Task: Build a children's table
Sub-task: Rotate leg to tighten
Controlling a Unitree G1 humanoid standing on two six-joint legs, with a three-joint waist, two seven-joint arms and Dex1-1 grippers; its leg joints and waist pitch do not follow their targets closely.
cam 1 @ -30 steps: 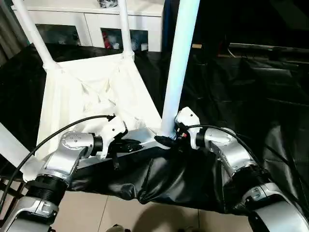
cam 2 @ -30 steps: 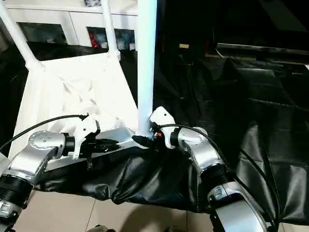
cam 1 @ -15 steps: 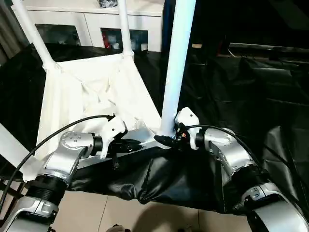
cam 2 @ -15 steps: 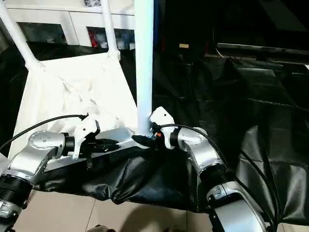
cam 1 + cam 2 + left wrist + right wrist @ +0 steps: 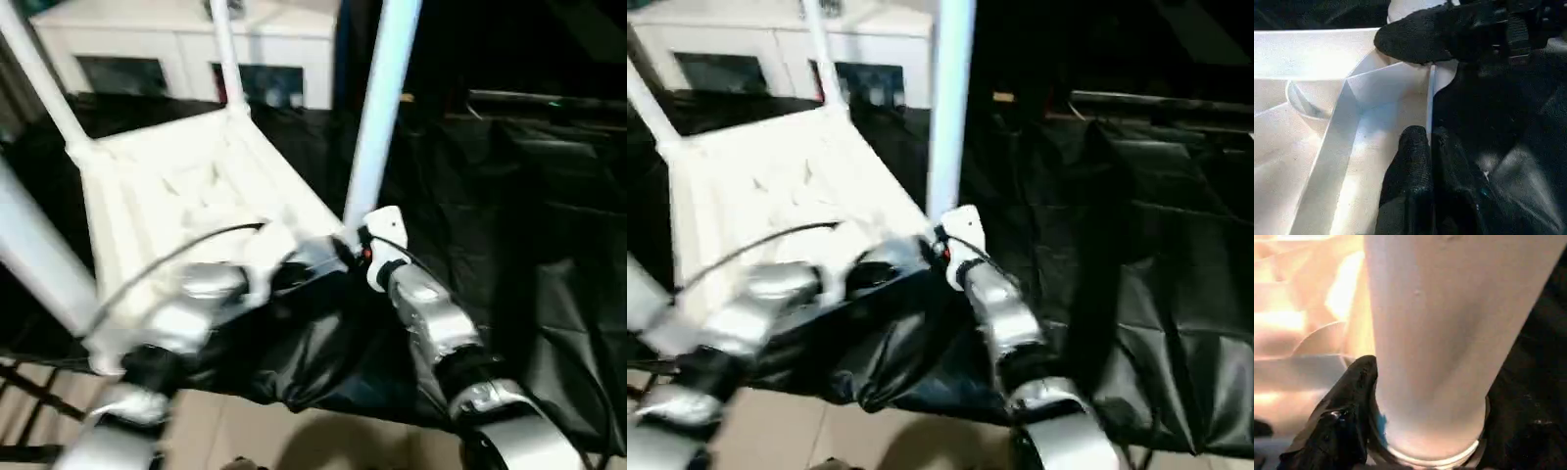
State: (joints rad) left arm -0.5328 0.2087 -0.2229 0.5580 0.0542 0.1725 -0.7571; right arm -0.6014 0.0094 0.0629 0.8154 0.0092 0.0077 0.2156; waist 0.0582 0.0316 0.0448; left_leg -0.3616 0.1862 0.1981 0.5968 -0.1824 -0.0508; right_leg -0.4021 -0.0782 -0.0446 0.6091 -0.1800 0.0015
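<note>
The white tabletop [image 5: 176, 186] lies underside up on black cloth, ribs showing. Legs stand in its far sockets [image 5: 44, 83] [image 5: 225, 49], and another leg [image 5: 39, 255] rises at near left. My left gripper [image 5: 294, 274] is at the near edge; in the left wrist view its fingers [image 5: 1410, 161] are shut on the thin rim [image 5: 1431, 93]. My right gripper [image 5: 358, 250] sits at the near right corner socket, around the foot of the upright leg [image 5: 382, 108]. In the right wrist view a black finger [image 5: 1352, 401] presses against that leg [image 5: 1440, 333].
A white glass-door cabinet [image 5: 176, 49] stands behind the tabletop. Crumpled black cloth [image 5: 490, 245] covers the surface to the right and hangs over the near edge. Tan floor [image 5: 245, 431] shows below.
The tabletop and both arms have swung and blurred, so my grippers moved the tabletop. My right gripper's jaws have narrowed onto the leg. The left gripper keeps its grip on the rim.
</note>
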